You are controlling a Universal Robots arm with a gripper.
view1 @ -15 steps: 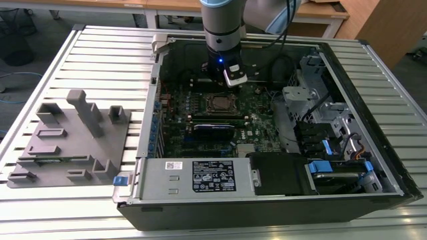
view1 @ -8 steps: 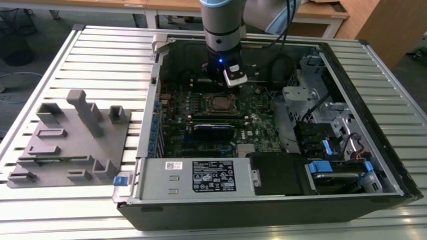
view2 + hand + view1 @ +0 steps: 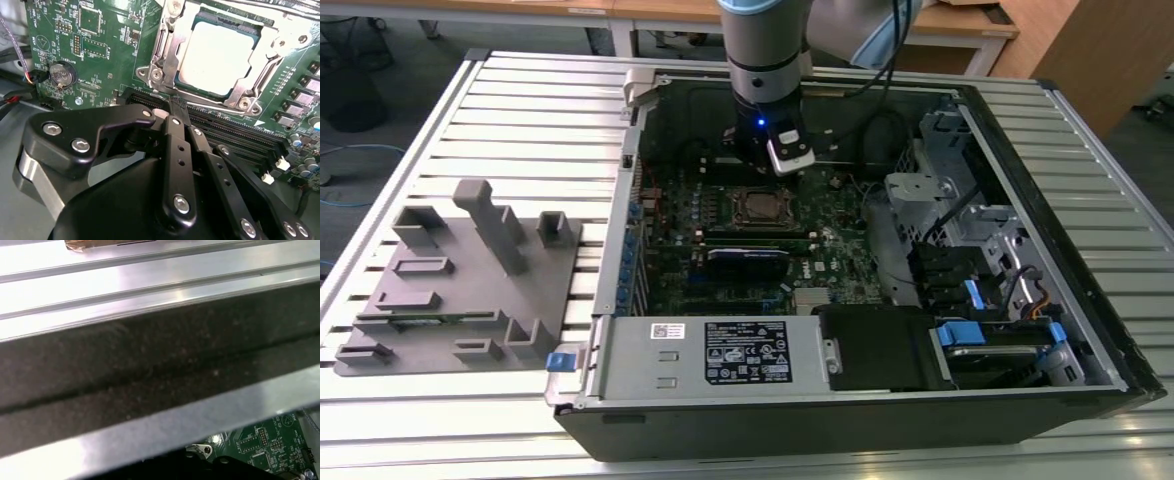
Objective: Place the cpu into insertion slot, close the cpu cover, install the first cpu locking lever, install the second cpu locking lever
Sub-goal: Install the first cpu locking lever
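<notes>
Exterior view: arm reaches down into the open computer case point(image 3: 1067, 300) on the slatted table point(image 3: 520, 110); gripper point(image 3: 781, 160) hangs just above the motherboard point(image 3: 841, 250), near the socket holding the cpu point(image 3: 757, 206). A grey fixture block point(image 3: 454, 280) sits on the exterior view's left.

Second wrist view: gripper point(image 3: 170, 107) fingers pressed together, holding nothing, tips near the socket edge. The cpu point(image 3: 217, 52) lies seated in the socket, the cpu cover point(image 3: 167, 50) framing it.

First wrist view: case wall point(image 3: 150, 370), table slats behind.
</notes>
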